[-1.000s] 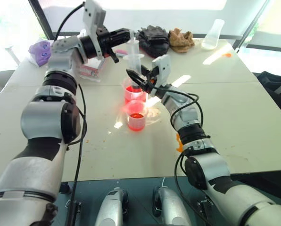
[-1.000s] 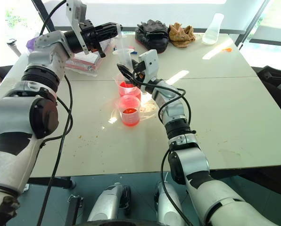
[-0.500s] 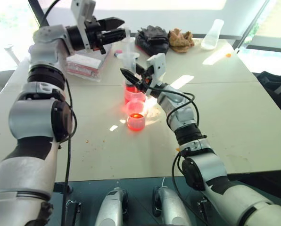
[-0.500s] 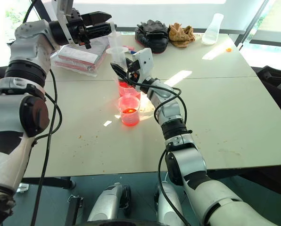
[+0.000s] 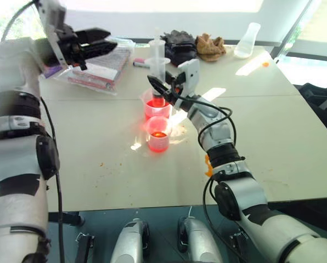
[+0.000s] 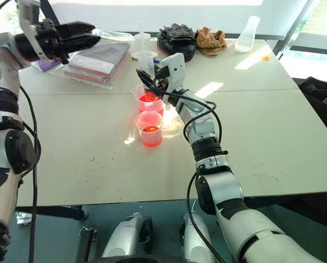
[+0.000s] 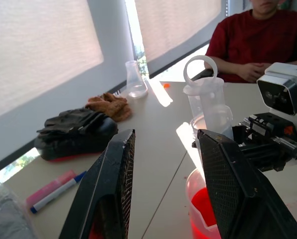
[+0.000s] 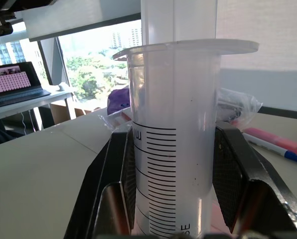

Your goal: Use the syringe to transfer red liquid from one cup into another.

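Syringe [image 8: 174,149] barrel: printed black graduation lines, partial sideways characters at scale's lower end, not legible. Laptop screen [image 8: 14,81] in background: pink content, unreadable. No other readable text, brand or number.

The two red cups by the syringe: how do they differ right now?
The farther cup has the syringe standing in it, held by the right gripper; the nearer cup stands free. The nearer cup looks slightly narrower. Both are clear plastic and hold red liquid.
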You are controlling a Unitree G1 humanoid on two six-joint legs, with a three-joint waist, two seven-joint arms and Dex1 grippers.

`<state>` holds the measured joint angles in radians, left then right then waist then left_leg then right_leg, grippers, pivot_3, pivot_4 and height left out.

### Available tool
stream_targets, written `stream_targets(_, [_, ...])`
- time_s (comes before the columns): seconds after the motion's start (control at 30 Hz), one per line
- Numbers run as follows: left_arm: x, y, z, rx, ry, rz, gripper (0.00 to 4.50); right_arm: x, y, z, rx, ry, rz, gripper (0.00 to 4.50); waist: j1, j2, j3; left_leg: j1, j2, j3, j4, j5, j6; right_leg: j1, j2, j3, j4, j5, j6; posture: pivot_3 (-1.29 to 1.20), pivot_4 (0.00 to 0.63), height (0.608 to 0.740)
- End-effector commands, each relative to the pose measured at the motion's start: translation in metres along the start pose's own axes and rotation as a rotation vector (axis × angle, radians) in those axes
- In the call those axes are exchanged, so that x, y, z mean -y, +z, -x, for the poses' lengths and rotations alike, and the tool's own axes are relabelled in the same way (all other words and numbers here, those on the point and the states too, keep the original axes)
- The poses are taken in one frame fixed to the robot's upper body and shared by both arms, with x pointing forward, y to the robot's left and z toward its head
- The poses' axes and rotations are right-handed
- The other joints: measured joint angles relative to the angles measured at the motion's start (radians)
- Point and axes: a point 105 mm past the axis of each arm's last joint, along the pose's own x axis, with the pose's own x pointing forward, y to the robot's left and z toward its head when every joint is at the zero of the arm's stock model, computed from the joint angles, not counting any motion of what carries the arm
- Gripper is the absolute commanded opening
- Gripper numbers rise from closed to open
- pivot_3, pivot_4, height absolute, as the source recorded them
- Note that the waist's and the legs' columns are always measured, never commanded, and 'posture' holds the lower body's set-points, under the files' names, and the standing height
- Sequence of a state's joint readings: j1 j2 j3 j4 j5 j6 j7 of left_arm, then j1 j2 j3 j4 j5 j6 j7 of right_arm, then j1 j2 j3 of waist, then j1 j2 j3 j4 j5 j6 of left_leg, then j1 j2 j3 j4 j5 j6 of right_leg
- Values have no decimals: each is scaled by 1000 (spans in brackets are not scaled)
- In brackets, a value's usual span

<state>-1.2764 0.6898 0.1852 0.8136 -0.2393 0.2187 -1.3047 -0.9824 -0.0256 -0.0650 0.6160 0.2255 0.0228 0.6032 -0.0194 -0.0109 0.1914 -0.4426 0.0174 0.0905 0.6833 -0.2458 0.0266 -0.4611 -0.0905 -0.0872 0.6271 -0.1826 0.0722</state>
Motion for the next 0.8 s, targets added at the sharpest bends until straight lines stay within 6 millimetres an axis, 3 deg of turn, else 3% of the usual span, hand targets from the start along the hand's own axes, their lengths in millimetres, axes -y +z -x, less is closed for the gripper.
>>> stream_targets(0.03, [1, 15, 3, 57, 35, -22, 2099, -4, 40, -7, 127, 25, 0, 1500, 1, 0, 0, 0, 0, 0, 0, 0, 0, 0, 0, 0, 0, 0, 0, 0, 150, 740])
stream_targets(0.17, [5, 15, 7, 56, 60, -31, 2099, -10, 88, -5, 239, 65, 18, 1500, 0, 0, 0, -1, 0, 0, 1, 1, -1, 0, 0, 0, 1, 0, 0, 0, 150, 740])
stream_targets(0.33, [14, 12, 10, 41, 56, -31, 2099, -26, 112, 9, 271, 118, 24, 1500, 0, 0, 0, 0, 0, -1, 1, 0, 0, 0, 0, 0, 1, 0, 0, 0, 150, 740])
stream_targets(0.4, [16, 13, 11, 40, 59, -32, 2099, -33, 114, 15, 267, 134, 21, 1500, 2, 0, 0, 0, 0, -1, 1, 0, 0, 0, 0, 0, 1, 0, 0, 0, 150, 740])
stream_targets(0.53, [17, 16, 9, 56, 63, -30, 2099, -58, 99, 31, 213, 197, -10, 1500, 5, 0, 0, 0, 0, -1, 1, -1, 1, 0, 0, 0, 2, 0, 0, 0, 150, 740])
stream_targets(0.67, [22, 18, 3, 72, 11, -17, 2099, -61, 76, 42, 153, 169, -55, 1500, 5, 0, 0, 0, 0, -1, 1, -1, 2, 0, 0, 0, 2, 0, 0, 0, 150, 740])
stream_targets(0.8, [29, 27, -5, 94, -65, -14, 2099, -60, 70, 46, 138, 147, -59, 1500, 5, 0, 0, 0, -1, -1, 1, -1, 2, 0, 0, 0, 2, 0, 0, 0, 150, 740])
